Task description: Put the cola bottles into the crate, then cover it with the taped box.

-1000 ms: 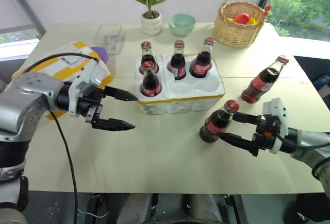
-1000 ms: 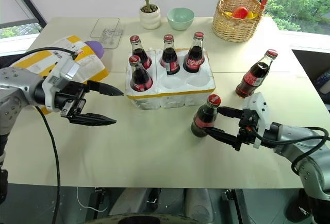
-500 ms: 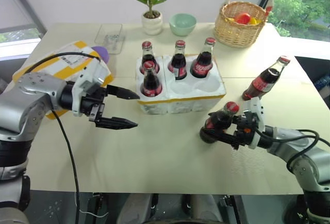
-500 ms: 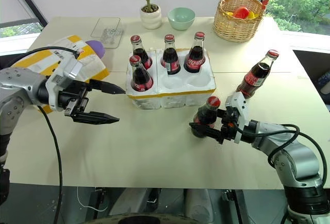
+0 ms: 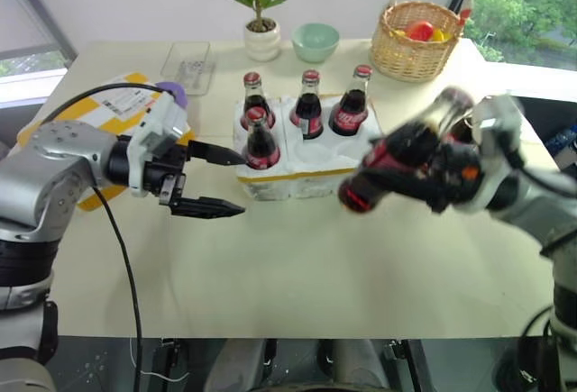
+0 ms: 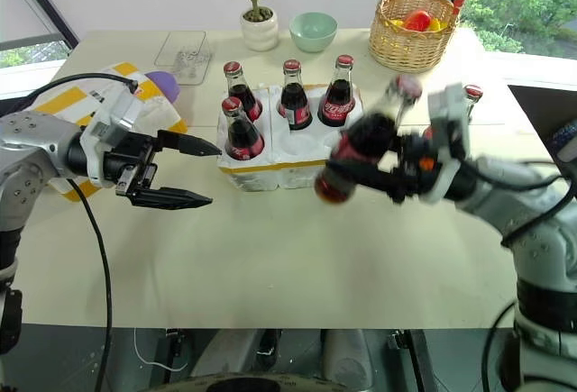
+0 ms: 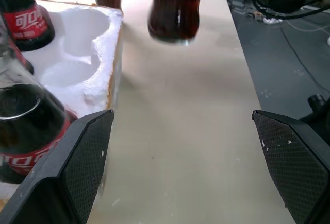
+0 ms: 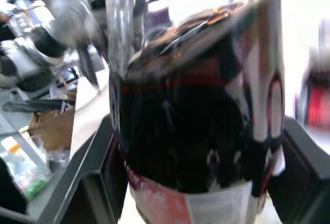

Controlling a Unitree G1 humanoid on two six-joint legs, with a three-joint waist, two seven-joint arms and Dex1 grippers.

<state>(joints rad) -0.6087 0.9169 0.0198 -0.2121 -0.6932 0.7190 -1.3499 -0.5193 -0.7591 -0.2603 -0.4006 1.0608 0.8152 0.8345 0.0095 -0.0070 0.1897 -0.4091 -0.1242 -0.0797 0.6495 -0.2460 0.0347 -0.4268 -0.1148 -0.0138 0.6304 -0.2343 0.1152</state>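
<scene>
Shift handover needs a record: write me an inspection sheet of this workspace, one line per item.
Surface: pale beige table, bare in front.
Job's things: low white styrofoam crate with four red-capped cola bottles standing in its wells, two front wells vacant; fifth bottle lifted and tilted in the right gripper; sixth bottle's cap shows behind that arm; yellow-striped taped styrofoam box at the table's left.
Clutter: wicker fruit basket, pale green bowl, potted plant, clear plastic tray.
Grippers: left gripper open, hovering beside the crate; right shut on the bottle.
Cables: black cable hanging from the left arm.
Surroundings: window with greenery.
</scene>
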